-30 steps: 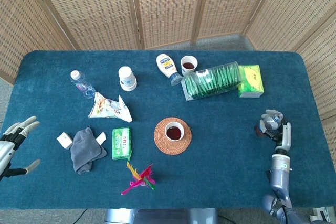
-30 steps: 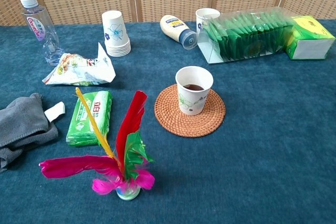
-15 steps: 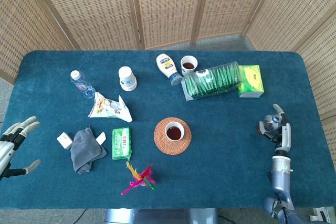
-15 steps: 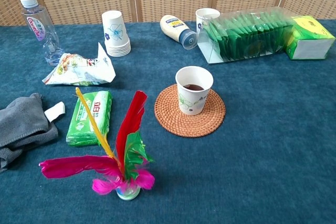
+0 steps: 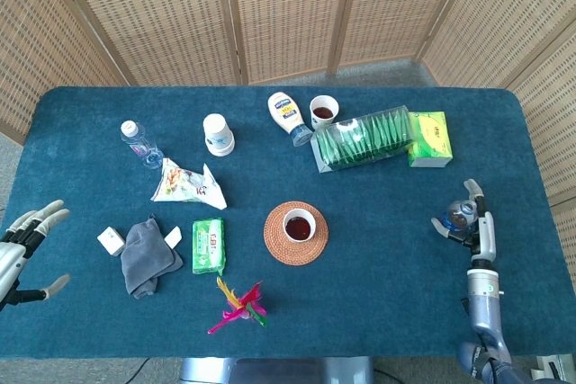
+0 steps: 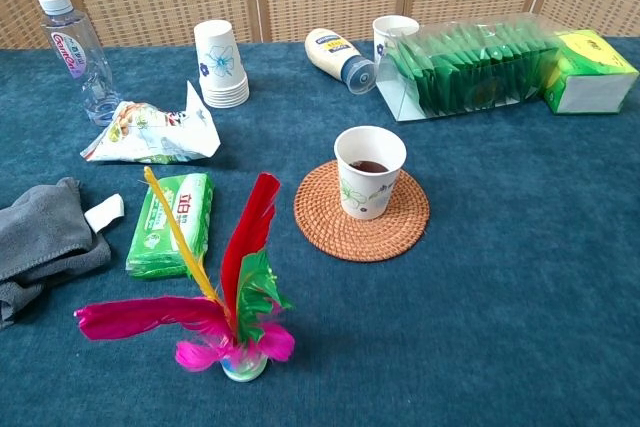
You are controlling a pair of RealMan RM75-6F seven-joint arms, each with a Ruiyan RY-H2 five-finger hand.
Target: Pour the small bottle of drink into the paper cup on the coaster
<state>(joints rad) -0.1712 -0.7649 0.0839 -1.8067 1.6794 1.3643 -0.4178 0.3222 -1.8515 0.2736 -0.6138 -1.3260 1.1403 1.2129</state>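
The paper cup [image 5: 298, 224] [image 6: 369, 171] stands upright on the round woven coaster [image 5: 274, 242] [image 6: 400, 232] at mid-table, with dark drink inside. The small clear bottle [image 5: 462, 213] shows only in the head view, upright near the table's right edge, between the spread fingers of my right hand [image 5: 468, 220]. Thumb and fingers stand wider than the bottle, so the grip looks loosened. My left hand [image 5: 25, 242] hovers at the table's left edge with fingers apart and nothing in it. Neither hand appears in the chest view.
At the back stand a water bottle [image 5: 139, 141], stacked paper cups [image 5: 217, 133], a lying mayonnaise bottle [image 5: 288, 117], a second cup of drink [image 5: 324, 111], a clear box of green sachets [image 5: 364, 138] and a green carton [image 5: 430, 138]. A snack bag [image 5: 184, 183], grey cloth [image 5: 146, 256], green pack [image 5: 208, 245] and feather shuttlecock [image 5: 238, 308] lie at left front.
My right hand has uncurled its fingers around the small bottle and shifted slightly. The left hand and the cup on the coaster have stayed still.
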